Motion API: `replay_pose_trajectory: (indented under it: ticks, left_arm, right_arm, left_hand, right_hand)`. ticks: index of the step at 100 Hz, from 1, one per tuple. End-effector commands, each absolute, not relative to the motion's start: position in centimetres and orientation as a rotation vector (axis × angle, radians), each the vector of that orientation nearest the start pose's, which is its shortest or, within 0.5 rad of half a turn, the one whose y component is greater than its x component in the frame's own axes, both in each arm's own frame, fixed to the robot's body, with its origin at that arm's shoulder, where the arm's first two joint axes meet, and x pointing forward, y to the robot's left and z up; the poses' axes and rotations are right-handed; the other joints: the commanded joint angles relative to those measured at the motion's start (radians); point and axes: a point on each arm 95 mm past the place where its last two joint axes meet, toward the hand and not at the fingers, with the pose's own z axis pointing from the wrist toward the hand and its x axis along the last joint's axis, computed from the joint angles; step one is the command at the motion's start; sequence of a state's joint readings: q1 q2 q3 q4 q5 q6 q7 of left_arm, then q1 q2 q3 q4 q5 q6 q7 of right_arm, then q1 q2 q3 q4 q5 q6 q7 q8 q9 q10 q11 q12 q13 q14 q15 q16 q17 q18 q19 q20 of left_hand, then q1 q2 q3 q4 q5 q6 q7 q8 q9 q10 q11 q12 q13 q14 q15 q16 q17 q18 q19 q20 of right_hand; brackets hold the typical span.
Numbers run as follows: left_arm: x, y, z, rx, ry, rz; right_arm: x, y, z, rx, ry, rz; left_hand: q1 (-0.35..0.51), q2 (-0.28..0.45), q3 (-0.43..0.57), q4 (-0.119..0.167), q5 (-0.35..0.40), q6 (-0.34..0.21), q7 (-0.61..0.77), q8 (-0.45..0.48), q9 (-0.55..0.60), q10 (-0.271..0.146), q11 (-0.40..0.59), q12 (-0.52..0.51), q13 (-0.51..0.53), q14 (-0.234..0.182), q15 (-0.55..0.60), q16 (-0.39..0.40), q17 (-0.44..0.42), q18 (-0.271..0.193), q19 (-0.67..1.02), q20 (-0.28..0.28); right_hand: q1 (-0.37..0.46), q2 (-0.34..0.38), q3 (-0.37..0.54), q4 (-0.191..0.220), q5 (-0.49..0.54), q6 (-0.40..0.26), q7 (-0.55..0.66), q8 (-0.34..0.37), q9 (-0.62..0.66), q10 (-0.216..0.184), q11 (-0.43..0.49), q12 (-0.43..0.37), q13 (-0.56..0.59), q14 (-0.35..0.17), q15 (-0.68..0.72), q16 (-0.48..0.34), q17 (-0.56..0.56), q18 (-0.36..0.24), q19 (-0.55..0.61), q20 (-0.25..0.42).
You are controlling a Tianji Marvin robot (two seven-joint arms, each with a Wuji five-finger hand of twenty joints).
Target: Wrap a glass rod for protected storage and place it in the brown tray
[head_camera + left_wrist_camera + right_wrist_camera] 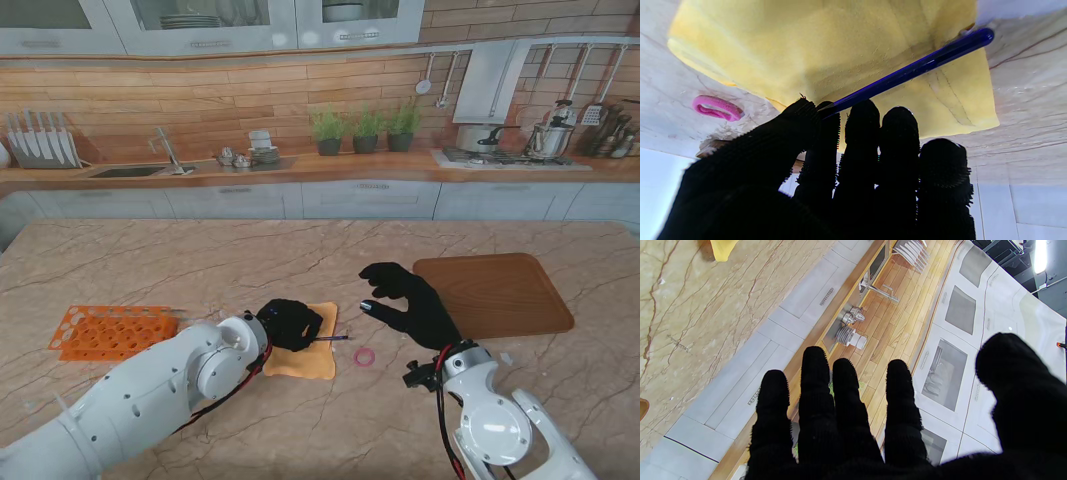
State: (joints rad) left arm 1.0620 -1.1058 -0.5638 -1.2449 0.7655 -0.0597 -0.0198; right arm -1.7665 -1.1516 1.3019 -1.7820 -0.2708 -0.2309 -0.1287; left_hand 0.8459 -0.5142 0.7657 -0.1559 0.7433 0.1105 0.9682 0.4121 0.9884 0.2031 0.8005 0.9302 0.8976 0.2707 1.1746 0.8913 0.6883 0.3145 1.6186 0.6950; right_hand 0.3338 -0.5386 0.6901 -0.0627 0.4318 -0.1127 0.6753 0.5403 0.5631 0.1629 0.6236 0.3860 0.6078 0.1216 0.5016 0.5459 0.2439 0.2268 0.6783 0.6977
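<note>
Left hand point(291, 322) over yellow cloth point(312, 360), thumb and fingers point(860, 116) pinching blue glass rod point(913, 68) at one end (rod slanting across cloth, far end past cloth edge). Right hand point(408, 300) raised, fingers spread, holding nothing. Pink ring point(364, 356) on marble table point(200, 260) just right of cloth. Brown tray point(500, 295) farther right. Orange rack point(108, 331) at left.

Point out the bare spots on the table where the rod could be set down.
Bare marble lies between the orange rack and yellow cloth, and across the far table. The brown tray looks empty. It is mostly bare between cloth and right hand, where the pink ring lies.
</note>
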Motion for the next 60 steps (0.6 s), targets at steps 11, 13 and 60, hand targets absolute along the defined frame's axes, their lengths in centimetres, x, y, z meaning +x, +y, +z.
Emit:
replay_pose_trajectory:
  ticks: [11, 13, 60]
  left_arm:
    - [44.6, -11.2, -37.0, -1.034, 2.022, -1.477]
    - [44.6, -11.2, -37.0, -1.033, 2.023, -1.476]
    - [45.4, -10.3, -36.2, -0.939, 2.043, -1.430]
  right_arm:
    - [34.8, 1.8, -29.5, -1.918, -0.977, -2.524]
    - [34.8, 1.8, -29.5, -1.919, -0.976, -2.524]
    - [34.8, 1.8, -29.5, -1.926, -0.973, -2.520]
  left_hand:
    - [-0.005, -0.037, 0.011, -0.008, 0.009, -0.042, 0.064, 0.011, 0.015, -0.008, 0.040, 0.020, 0.031, -0.027, 0.032, 0.009, 0.015, -0.013, 0.085, -0.007]
    - [-0.003, -0.035, 0.011, -0.007, 0.009, -0.040, 0.064, 0.011, 0.013, -0.008, 0.040, 0.021, 0.031, -0.027, 0.032, 0.009, 0.015, -0.013, 0.085, -0.007]
    - [0.002, -0.028, -0.001, -0.006, 0.002, -0.049, 0.067, 0.014, 0.007, -0.011, 0.040, 0.027, 0.023, -0.030, 0.029, 0.009, 0.006, -0.019, 0.081, -0.012]
  right_hand:
    - [-0.062, 0.030, 0.023, 0.026, 0.007, -0.024, -0.012, 0.007, 0.015, -0.005, -0.004, 0.008, 0.002, -0.010, 0.007, 0.011, -0.007, 0.004, 0.024, 0.020]
    - [-0.064, 0.031, 0.023, 0.026, 0.008, -0.025, -0.012, 0.007, 0.015, -0.005, -0.005, 0.008, 0.002, -0.011, 0.008, 0.011, -0.007, 0.004, 0.024, 0.021]
    - [-0.066, 0.032, 0.026, 0.025, 0.009, -0.025, -0.013, 0.008, 0.016, -0.004, -0.005, 0.009, 0.002, -0.010, 0.007, 0.012, -0.006, 0.005, 0.022, 0.023]
